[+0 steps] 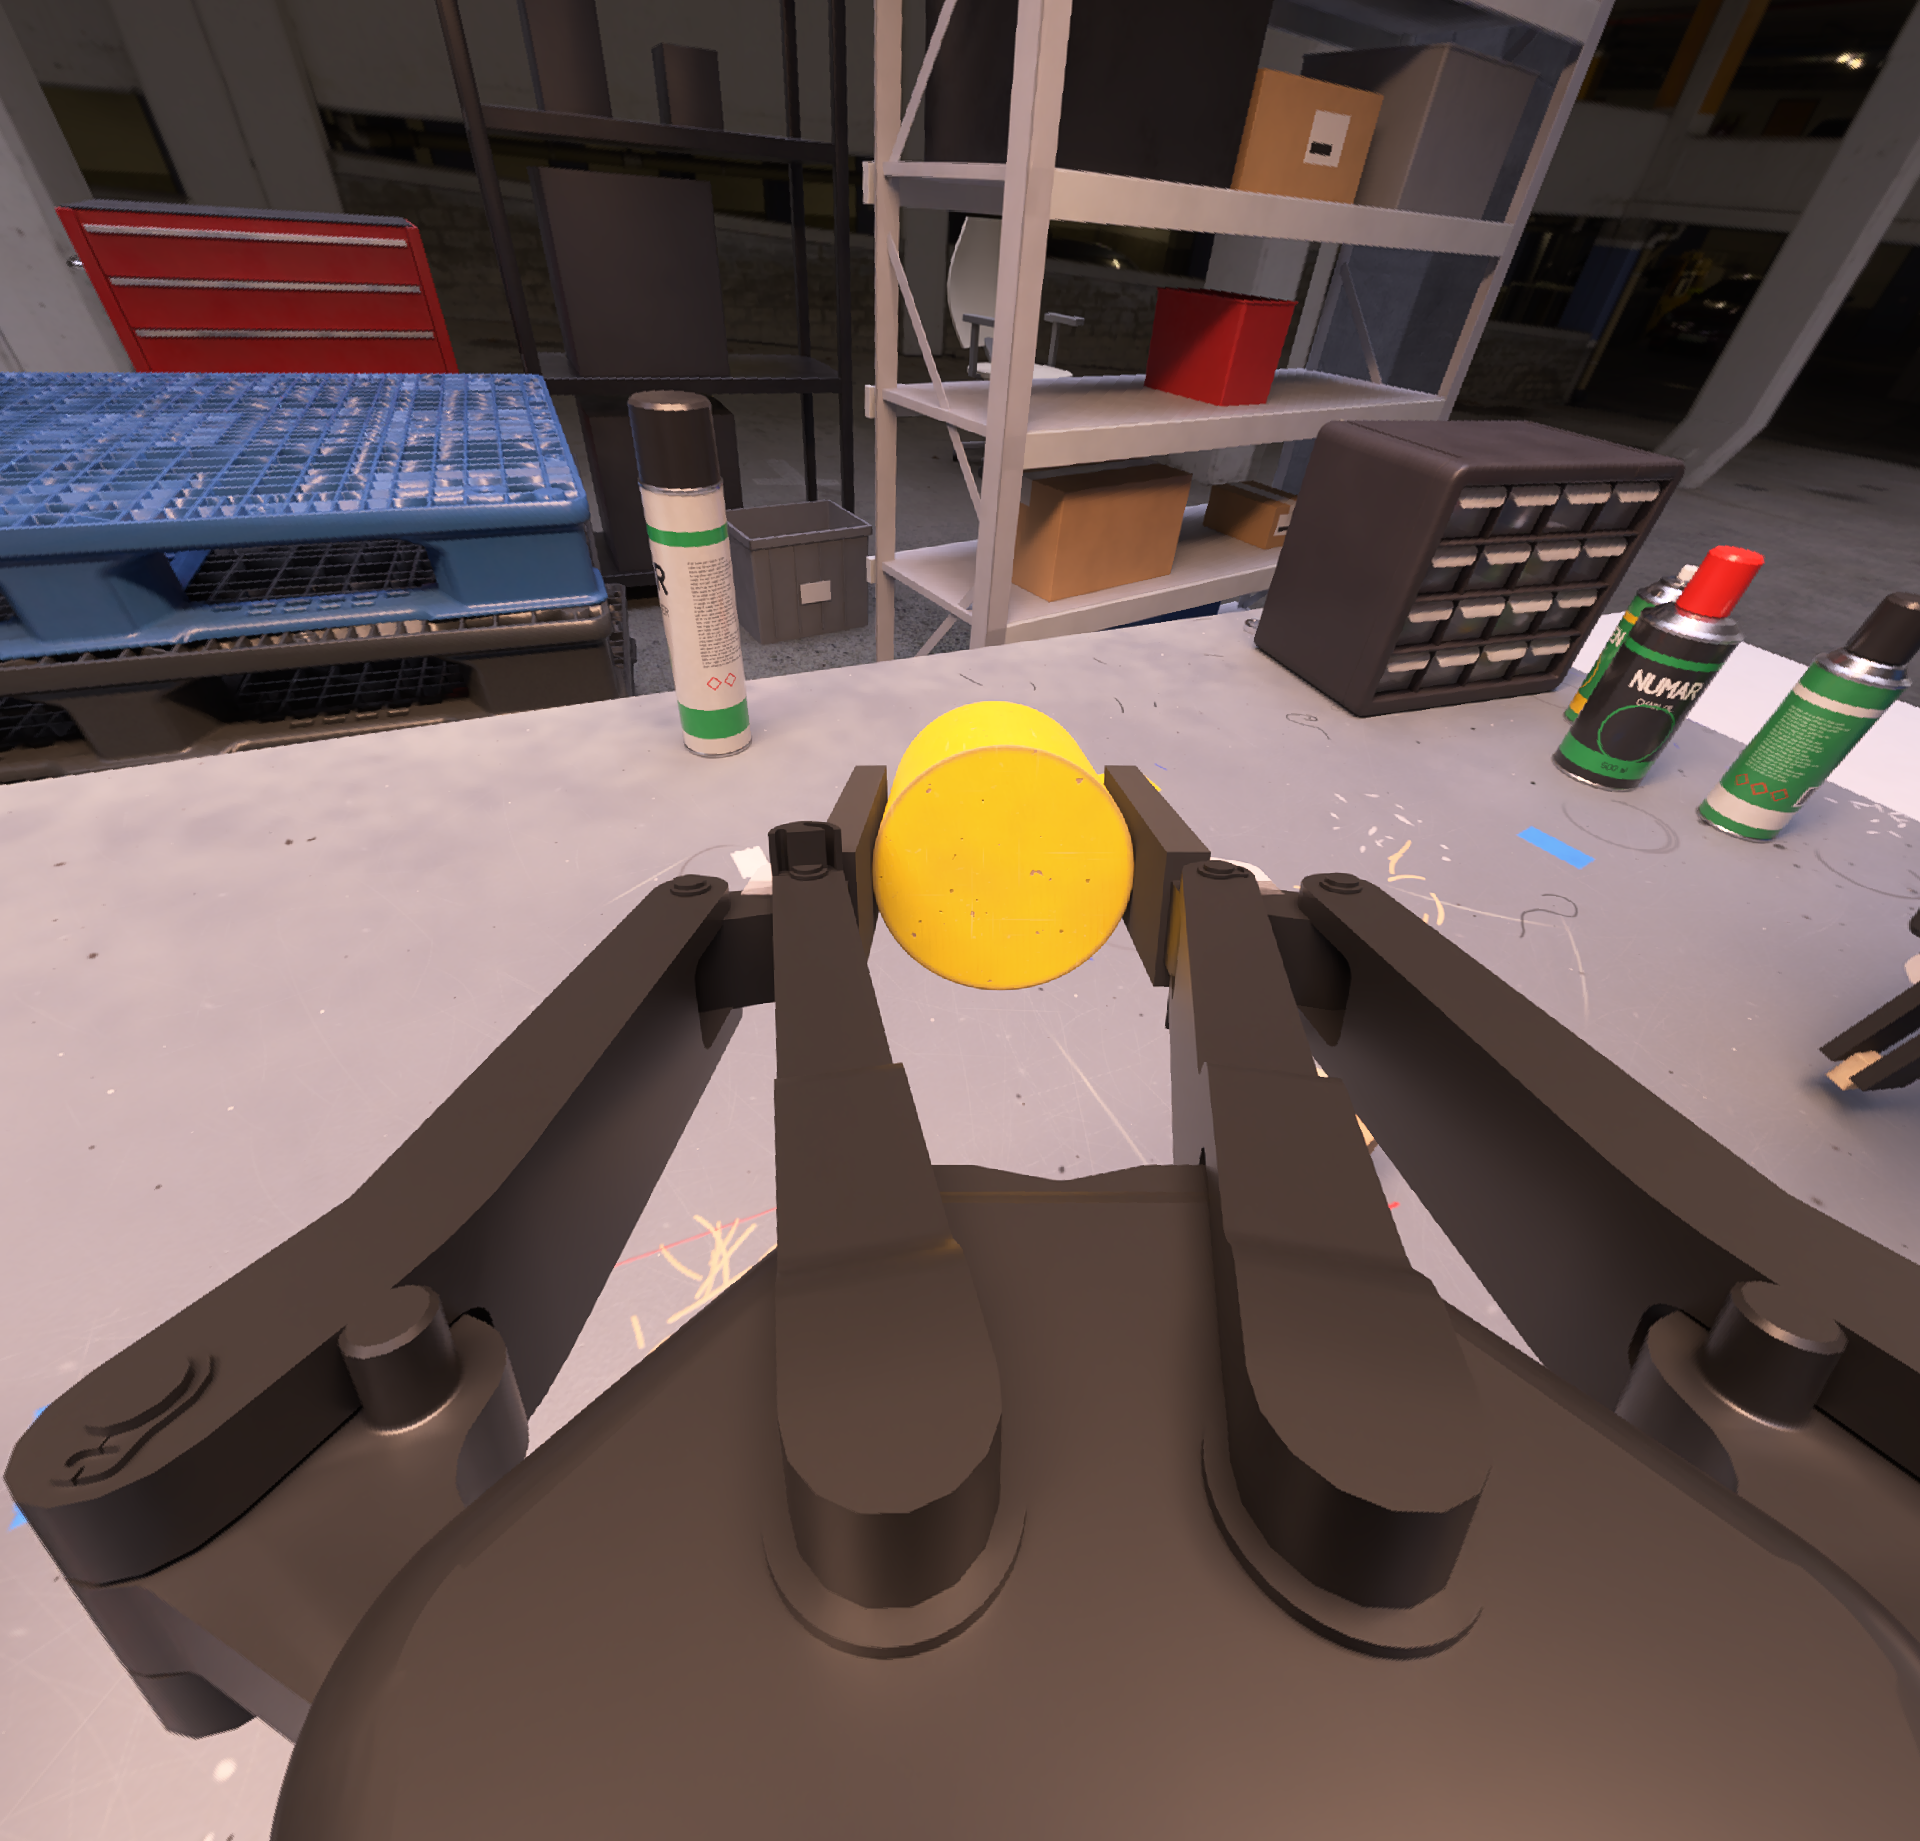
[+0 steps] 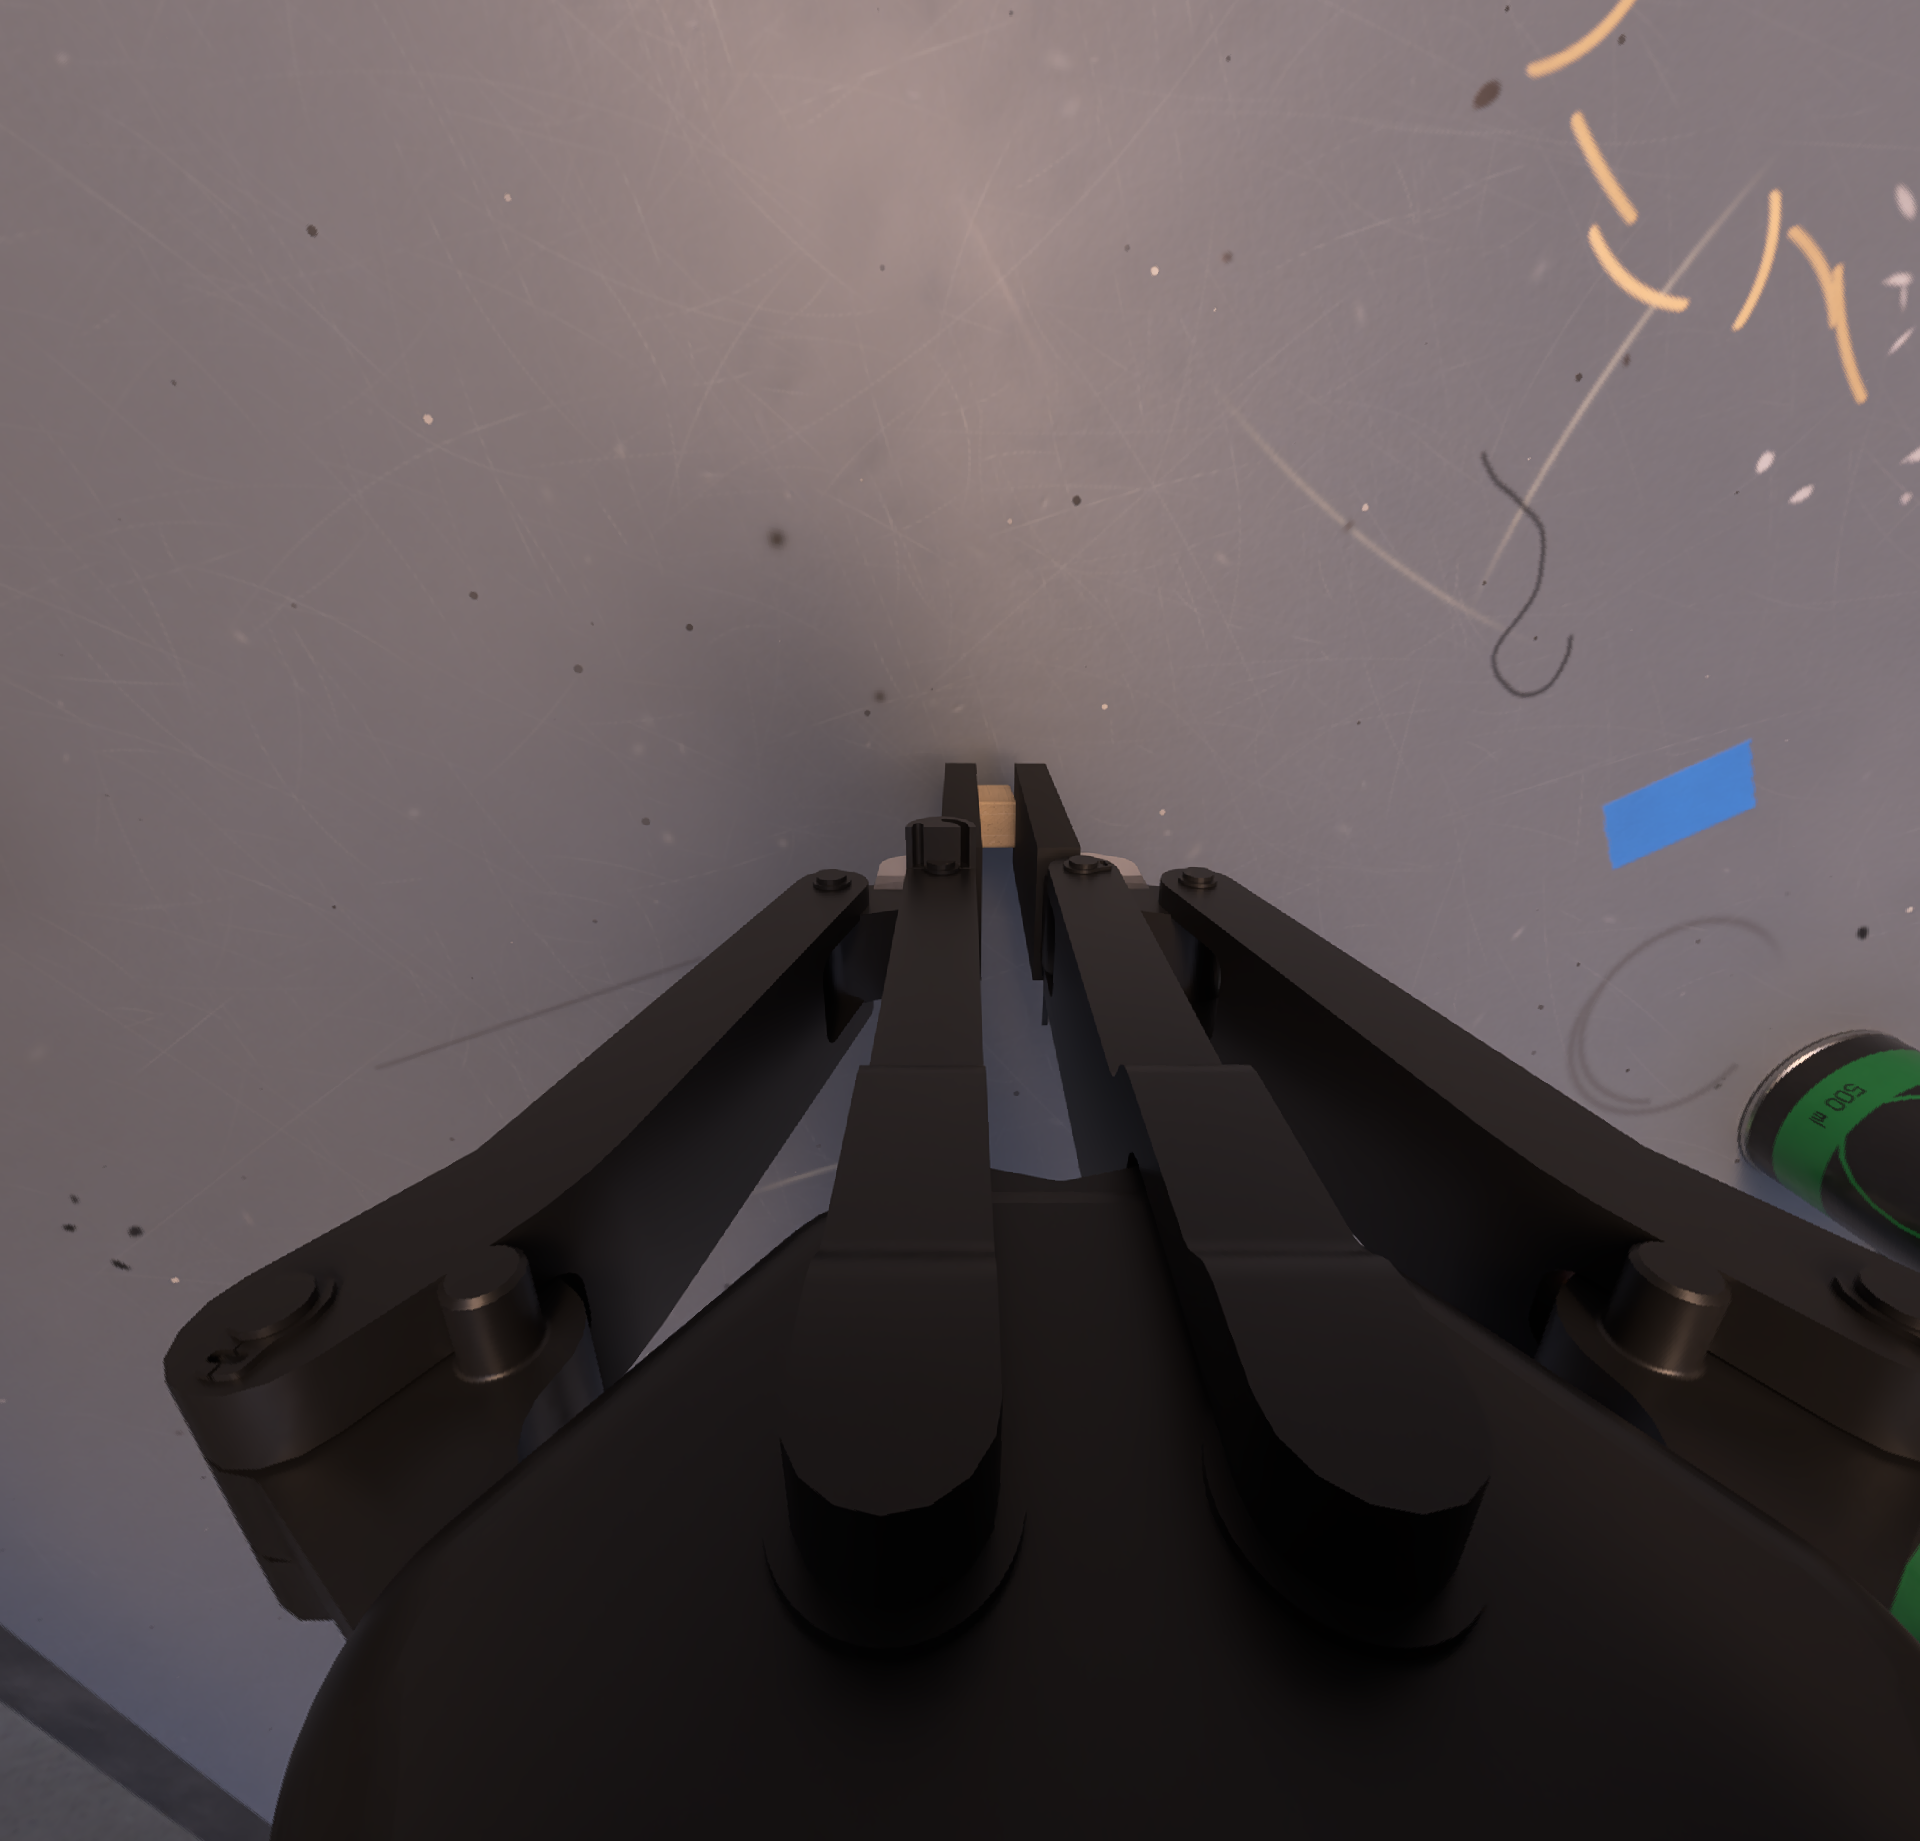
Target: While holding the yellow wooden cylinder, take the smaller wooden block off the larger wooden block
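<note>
- The left gripper [image 1: 1003, 861] had its jaws clamped on the yellow cylinder [image 1: 1000, 856], held above the grey table [image 1: 312, 908].
- The right gripper [image 2: 997, 815] had its jaws pinched on the small wooden block [image 2: 995, 817] over the table.
- A blue tape strip [image 2: 1678, 802] lay at 3 o'clock from that block.

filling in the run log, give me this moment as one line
left gripper: shut on yellow cylinder, above table | right gripper: shut on small wooden block | larger block: not in view
</note>
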